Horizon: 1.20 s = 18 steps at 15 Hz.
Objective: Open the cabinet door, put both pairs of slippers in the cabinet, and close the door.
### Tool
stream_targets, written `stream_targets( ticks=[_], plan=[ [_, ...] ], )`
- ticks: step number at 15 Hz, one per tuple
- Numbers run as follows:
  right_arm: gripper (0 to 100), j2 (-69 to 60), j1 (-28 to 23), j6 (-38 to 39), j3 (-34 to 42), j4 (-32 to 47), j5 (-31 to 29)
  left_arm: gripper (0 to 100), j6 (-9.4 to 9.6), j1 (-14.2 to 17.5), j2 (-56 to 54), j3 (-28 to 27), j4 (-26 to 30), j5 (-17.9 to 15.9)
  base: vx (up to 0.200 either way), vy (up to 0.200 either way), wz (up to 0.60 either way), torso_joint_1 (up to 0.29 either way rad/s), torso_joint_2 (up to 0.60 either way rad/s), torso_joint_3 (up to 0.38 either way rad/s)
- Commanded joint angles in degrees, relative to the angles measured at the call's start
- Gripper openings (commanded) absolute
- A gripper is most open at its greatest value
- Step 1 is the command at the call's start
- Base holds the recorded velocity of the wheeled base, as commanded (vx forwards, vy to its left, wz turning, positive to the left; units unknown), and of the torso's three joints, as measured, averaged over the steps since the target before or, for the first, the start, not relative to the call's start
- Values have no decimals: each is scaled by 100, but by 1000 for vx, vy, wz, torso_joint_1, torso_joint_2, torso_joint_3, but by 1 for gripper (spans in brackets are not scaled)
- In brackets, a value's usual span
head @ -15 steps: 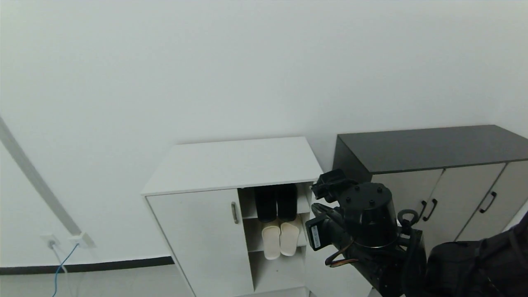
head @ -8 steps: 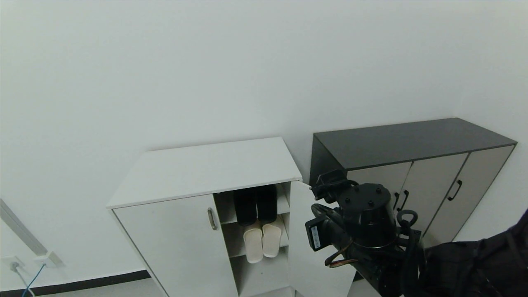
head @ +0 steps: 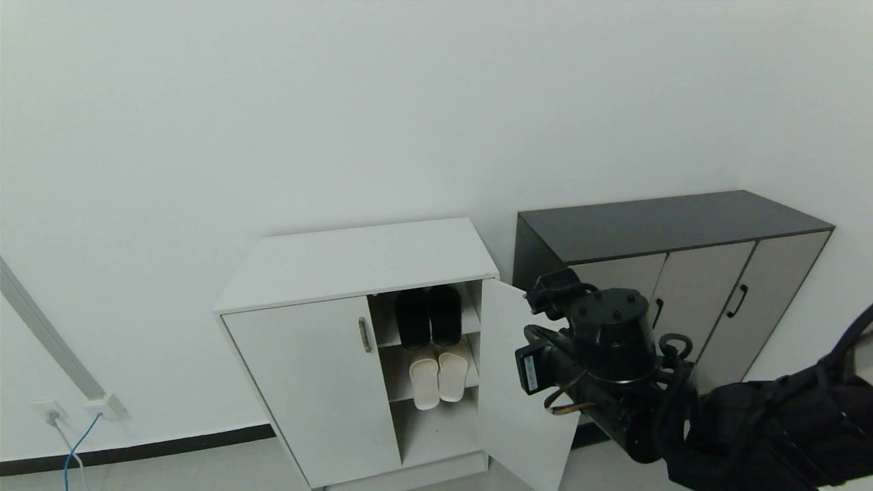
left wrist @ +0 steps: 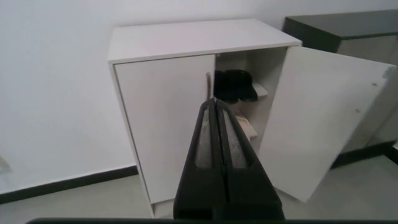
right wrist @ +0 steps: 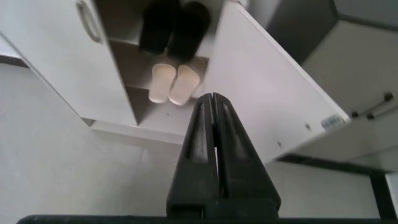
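Observation:
The white cabinet (head: 354, 262) has its left door shut and its right door (head: 511, 382) standing partly open. Black slippers (head: 430, 317) sit on the top shelf, and white slippers (head: 436, 372) lie on the shelf below. My right arm's wrist (head: 603, 341) hangs just right of the open door's edge. My right gripper (right wrist: 214, 102) is shut and holds nothing, in front of the door (right wrist: 267, 99) and above the floor. My left gripper (left wrist: 211, 106) is also shut and holds nothing; it points at the cabinet front from some way off.
A dark-topped cabinet (head: 668, 225) with grey doors stands against the wall just right of the white one. A wall socket with a blue cable (head: 75, 426) is low on the left. Bare floor (right wrist: 68, 162) lies in front of the cabinet.
The whole head picture has shifted sideways, so the camera moved. Both pairs of slippers stay on their shelves. The right arm stays by the open door's edge.

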Motion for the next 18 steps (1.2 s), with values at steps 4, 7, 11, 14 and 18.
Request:
stream_targets(
  ticks=[4, 7, 11, 14, 18],
  plan=[
    [0, 1018, -1411, 9, -1032, -57, 430, 0, -2, 4, 7, -1, 0, -2, 0, 0, 0, 0, 0, 0],
    [0, 1431, -2017, 70, -1691, 268, 817, 0, -2, 4, 7, -1, 0, -2, 0, 0, 0, 0, 0, 0],
    [0, 1818, -2456, 308, -2210, 664, 1203, 0, -2, 4, 7, -1, 0, -2, 0, 0, 0, 0, 0, 0],
    [0, 1985, -2597, 466, -2412, 918, 1370, 0, -2, 13, 7, -1, 0, -2, 0, 0, 0, 0, 0, 0],
    [0, 2099, -2694, 492, -2456, 1015, 1432, 0, -2, 4, 7, -1, 0, -2, 0, 0, 0, 0, 0, 0]
  ],
)
